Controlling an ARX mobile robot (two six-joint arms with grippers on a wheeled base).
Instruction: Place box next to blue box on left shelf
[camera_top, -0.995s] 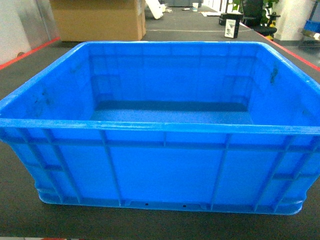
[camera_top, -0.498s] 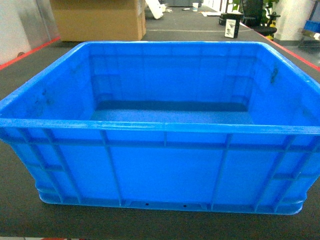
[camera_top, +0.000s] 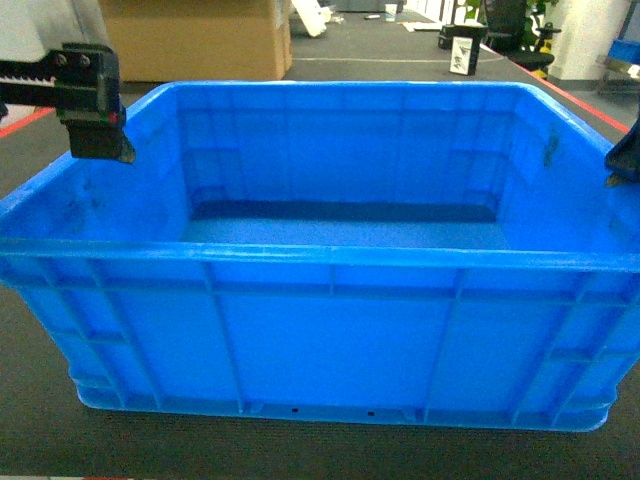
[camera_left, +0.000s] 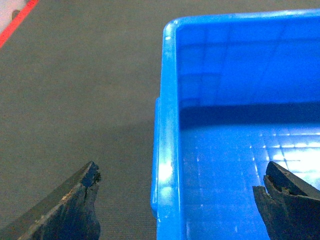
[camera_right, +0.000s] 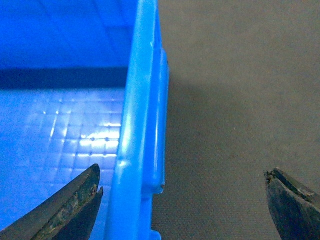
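The box (camera_top: 330, 340), a big bright-blue plastic crate w/ ribbed outer walls and a thick rim, sits upright on a dark carpet-like surface (camera_top: 40, 430), filling most of the head view. Nothing lies on the part of its grid-ribbed floor that shows.

Left gripper (camera_left: 180, 200) hangs above the crate's left rim. In the left wrist view its jaws are spread wide, one dark fingertip (camera_left: 75, 210) over the carpet outside the wall, the other over the crate floor inside, so they straddle the rim w/o touching it. In the head view the gripper body shows as a black block at upper left, just over the far-left part of the rim.

Right gripper (camera_right: 182, 205) does the same on the opposite side: jaws released and wide apart, one fingertip (camera_right: 70, 210) over the crate interior, the other over the carpet outside, the right wall and rim running between them. No contact visible. In the head view only a dark sliver of it shows at the right edge, near the crate's right rim.

Behind the crate: a large cardboard box (camera_top: 195, 40) at far left, a red floor line (camera_top: 580, 100) running along the right, and a small black-and-white object (camera_top: 461, 50) far back; too small to ID. An office chair and a plant sit far right, blurry.
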